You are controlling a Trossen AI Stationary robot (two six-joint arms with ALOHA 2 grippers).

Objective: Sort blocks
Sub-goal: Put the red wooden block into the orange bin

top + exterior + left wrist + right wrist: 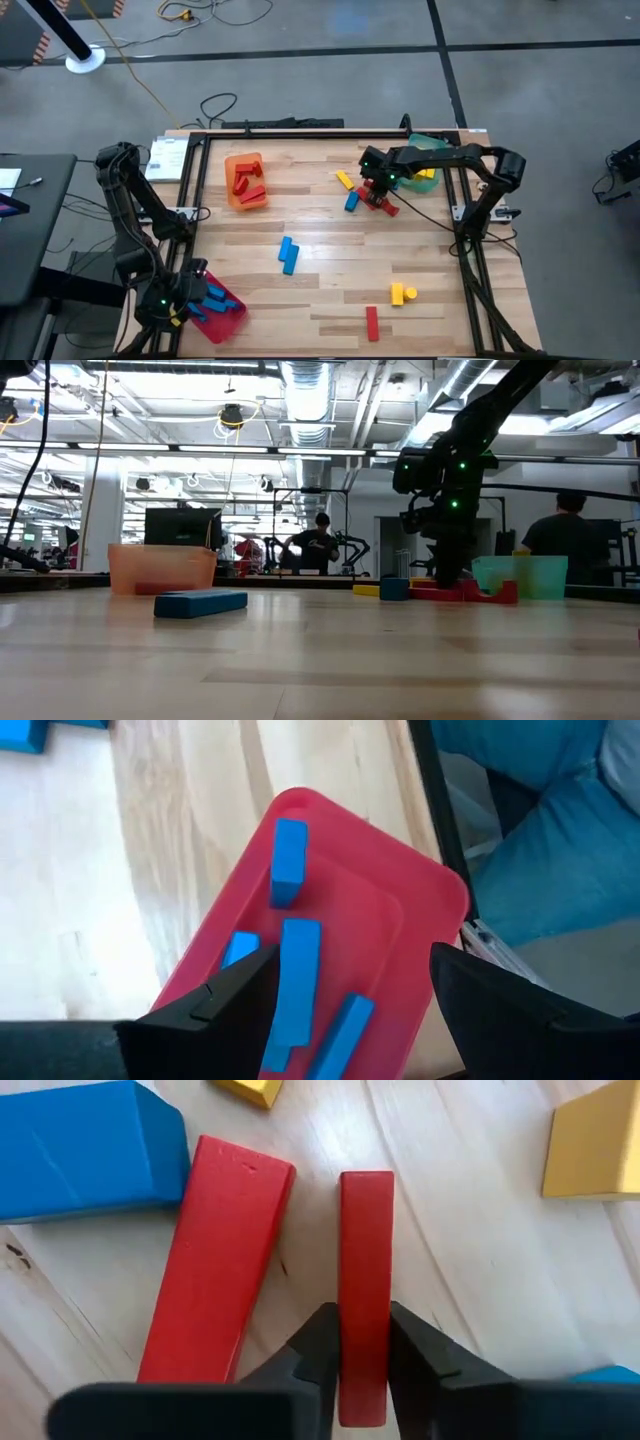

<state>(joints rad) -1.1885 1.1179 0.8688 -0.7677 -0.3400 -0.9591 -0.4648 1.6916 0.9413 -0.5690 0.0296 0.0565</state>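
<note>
My right gripper (365,1355) stands just left of the green tray, shut on a narrow red block (365,1260). A wider red block (220,1270) lies on the wood beside it, with a blue block (90,1150) and a yellow block (590,1150) close by. My left gripper (355,965) hangs open over the red tray (410,910) at the near left corner. Several blue blocks (297,975) lie flat in that tray. In the high view, my right gripper (378,193) is at the block cluster and my left gripper (195,298) is by the red tray (228,312). My right gripper pinches the narrow red block's two long sides (365,1330) between its two fingers (315,1350), near one end of the block. The fingers come from above, pointing steeply down, and lie across the block. The block lies on the wood, level.
An orange tray (245,182) with red blocks stands at the far left, and a green tray (428,158) with yellow blocks at the far right. Loose blue blocks (288,253) lie mid-table. A yellow block (402,293) and a red block (372,322) lie near the front.
</note>
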